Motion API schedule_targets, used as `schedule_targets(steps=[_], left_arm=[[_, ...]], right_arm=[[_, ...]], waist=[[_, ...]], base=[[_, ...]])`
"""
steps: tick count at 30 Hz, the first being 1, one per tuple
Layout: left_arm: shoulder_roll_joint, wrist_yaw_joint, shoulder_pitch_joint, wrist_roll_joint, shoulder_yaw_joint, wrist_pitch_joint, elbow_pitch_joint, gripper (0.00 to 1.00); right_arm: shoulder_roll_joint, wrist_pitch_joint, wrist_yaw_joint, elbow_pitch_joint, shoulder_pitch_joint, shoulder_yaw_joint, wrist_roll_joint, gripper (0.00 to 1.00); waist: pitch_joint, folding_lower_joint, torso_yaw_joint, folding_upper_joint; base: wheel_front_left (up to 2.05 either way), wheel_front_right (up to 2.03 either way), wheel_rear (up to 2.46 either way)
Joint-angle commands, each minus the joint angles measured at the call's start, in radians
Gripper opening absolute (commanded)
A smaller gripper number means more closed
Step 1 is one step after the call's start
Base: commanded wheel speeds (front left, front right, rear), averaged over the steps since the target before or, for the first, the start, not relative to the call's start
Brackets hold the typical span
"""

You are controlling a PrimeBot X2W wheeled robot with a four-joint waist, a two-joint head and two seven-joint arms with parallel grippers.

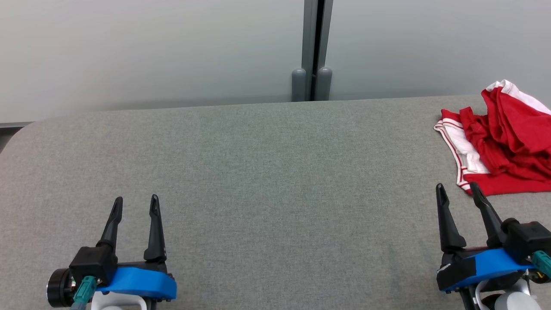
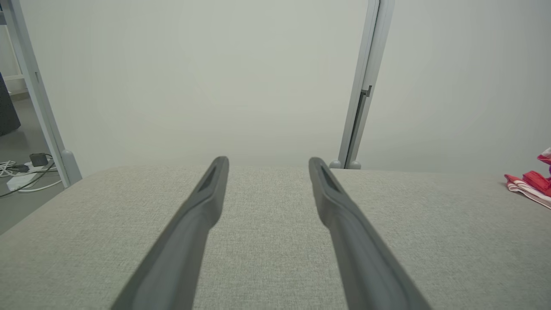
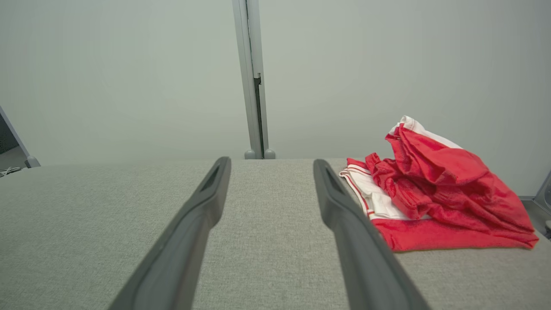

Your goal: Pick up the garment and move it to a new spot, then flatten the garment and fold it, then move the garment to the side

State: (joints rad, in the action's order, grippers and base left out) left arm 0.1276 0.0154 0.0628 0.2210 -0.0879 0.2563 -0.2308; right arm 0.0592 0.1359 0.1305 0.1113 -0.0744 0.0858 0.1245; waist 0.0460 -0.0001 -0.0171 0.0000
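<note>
Above the table (image 1: 275,172), left claw (image 1: 136,200) and right claw (image 1: 456,186) gape wide, empty, garment (image 1: 512,142) just beside the right.

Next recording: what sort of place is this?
Probably a lab or office test bay, not a home: pale grey partition panels joined by a grey metal post back the grey fabric-covered table, and a white power strip with cables lies on the floor.
</note>
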Motion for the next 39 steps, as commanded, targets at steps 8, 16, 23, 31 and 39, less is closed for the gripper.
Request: schedule_targets(steps=[8,16,23,31,39], left_arm=[[-0.011,0.003,-0.017,0.032,0.006,-0.011,-0.041,0.00],[-0.019,0.015,-0.009,0.174,0.031,-0.052,-0.045,0.00],[-0.024,0.025,-0.004,0.295,0.046,-0.082,-0.039,0.00],[-0.029,0.034,0.001,0.407,0.062,-0.111,-0.035,0.00],[-0.035,0.044,0.007,0.522,0.078,-0.141,-0.032,0.00]], right_arm=[[-0.006,-0.007,0.000,0.034,0.009,0.002,0.008,0.00],[-0.006,-0.039,0.000,0.052,0.001,0.011,0.162,0.00],[-0.006,-0.057,0.000,0.056,0.000,0.009,0.295,0.00],[-0.007,-0.075,0.000,0.062,-0.003,0.010,0.416,0.00],[-0.007,-0.096,0.000,0.070,-0.008,0.012,0.542,0.00]], waist=[[-0.002,0.0002,0.005,0.0000],[-0.004,0.0002,0.006,0.0000],[-0.007,0.0002,0.007,0.0000],[-0.009,0.0002,0.007,0.0000],[-0.012,0.0002,0.008,0.0000]], base=[[0.00,0.00,0.00],[0.00,0.00,0.00],[0.00,0.00,0.00],[0.00,0.00,0.00],[0.00,0.00,0.00]])
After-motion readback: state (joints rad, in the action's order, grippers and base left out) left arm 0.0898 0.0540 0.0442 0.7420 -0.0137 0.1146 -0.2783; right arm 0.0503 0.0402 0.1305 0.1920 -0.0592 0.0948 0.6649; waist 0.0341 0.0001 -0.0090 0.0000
